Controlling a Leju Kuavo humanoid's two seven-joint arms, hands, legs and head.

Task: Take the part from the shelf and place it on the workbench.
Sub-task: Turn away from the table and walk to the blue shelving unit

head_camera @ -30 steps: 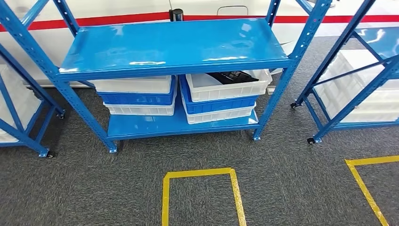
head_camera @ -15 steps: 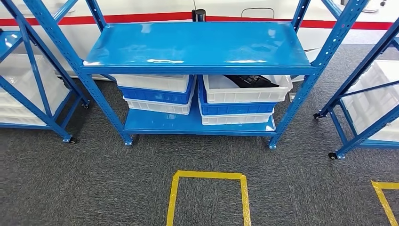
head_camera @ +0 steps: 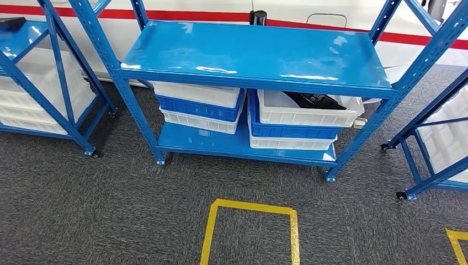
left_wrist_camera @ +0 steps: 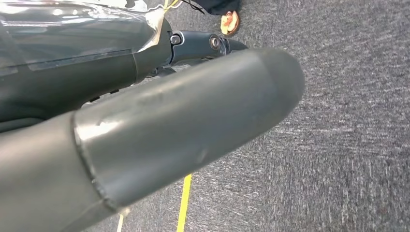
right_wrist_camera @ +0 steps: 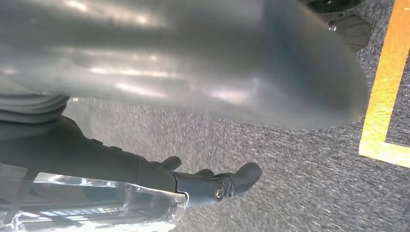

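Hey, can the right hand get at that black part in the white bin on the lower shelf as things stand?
Probably not yet. The right hand hangs over the carpet, holding nothing, and the black part sits in the top white bin under the blue upper shelf, across bare floor.

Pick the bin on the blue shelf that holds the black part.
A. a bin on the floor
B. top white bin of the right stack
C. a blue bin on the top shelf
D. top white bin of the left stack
B: the black part lies in the top white bin of the right stack, under the top shelf.
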